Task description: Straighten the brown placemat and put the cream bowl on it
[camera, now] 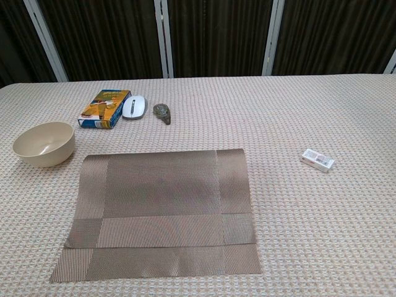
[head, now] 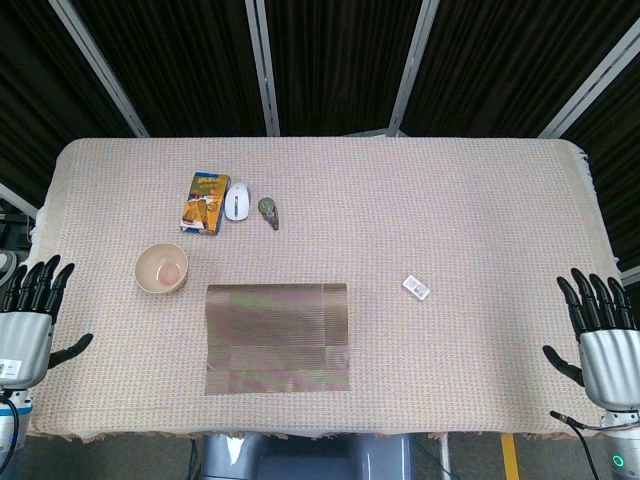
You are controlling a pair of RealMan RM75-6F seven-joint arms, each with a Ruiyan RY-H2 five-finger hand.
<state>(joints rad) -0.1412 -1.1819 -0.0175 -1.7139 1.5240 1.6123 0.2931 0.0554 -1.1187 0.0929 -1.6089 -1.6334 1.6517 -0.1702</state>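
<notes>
I see a woven cloth table [head: 480, 200], dark curtains behind; the bowl [head: 161, 268] sits with a small pink object inside, beside the placemat [head: 277, 337]; left hand [head: 28, 320] and right hand [head: 602, 335] spread wide, holding nothing

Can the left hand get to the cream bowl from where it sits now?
Probably yes. The left hand is open at the table's left edge, and the cream bowl stands on that side, left of the brown placemat, with only bare tablecloth between them.
</notes>
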